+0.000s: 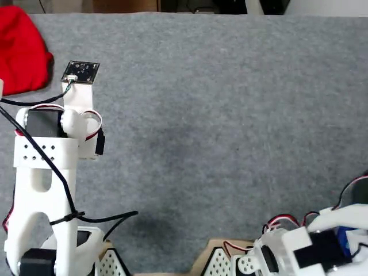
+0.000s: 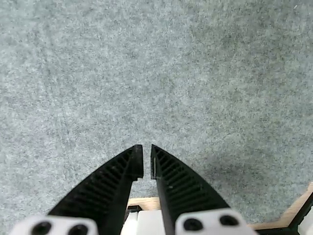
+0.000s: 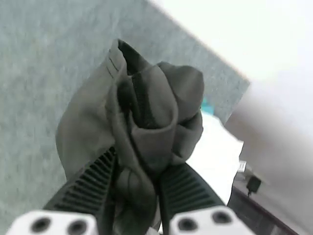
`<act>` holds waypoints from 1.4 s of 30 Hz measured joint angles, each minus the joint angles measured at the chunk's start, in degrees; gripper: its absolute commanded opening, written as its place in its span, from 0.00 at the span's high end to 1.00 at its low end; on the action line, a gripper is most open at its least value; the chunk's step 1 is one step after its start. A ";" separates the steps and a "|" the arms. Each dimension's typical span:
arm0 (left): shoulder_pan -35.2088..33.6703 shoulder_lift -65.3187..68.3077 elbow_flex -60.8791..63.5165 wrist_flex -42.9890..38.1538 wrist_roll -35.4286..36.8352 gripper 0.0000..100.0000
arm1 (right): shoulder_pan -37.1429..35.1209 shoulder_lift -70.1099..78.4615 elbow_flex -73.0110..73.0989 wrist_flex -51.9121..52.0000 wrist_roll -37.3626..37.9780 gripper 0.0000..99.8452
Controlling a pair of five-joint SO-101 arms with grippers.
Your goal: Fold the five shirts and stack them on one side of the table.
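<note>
The right gripper (image 3: 138,169) pinches a grey shirt (image 3: 151,98). The left gripper (image 2: 146,161) is nearly pressed together, empty. A red shirt (image 1: 20,49) lies far left.

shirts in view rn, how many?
2. Red shirt bunched at the far corner of the table, on the left arm's side; grey shirt gripped in the right pincer. Others may be hidden.

My left fingers (image 2: 117,181) are black and ribbed, over the speckled grey bench (image 2: 146,63). Between my right fingers (image 3: 85,183), black and ribbed too, the olive-grey shirt (image 3: 146,112) is plain and dark. At the far left, the red shirt (image 1: 20,52) is solid bright red.
</note>
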 measured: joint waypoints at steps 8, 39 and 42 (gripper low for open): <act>0.00 0.00 0.00 0.00 0.00 0.95 | 9.32 0.09 18.37 -10.73 7.21 1.00; 0.26 0.00 0.00 -0.09 0.00 0.95 | 27.34 12.48 27.87 -17.93 33.93 0.72; 0.26 0.00 0.00 -0.79 0.00 0.95 | 27.34 12.48 27.87 -17.76 33.93 0.69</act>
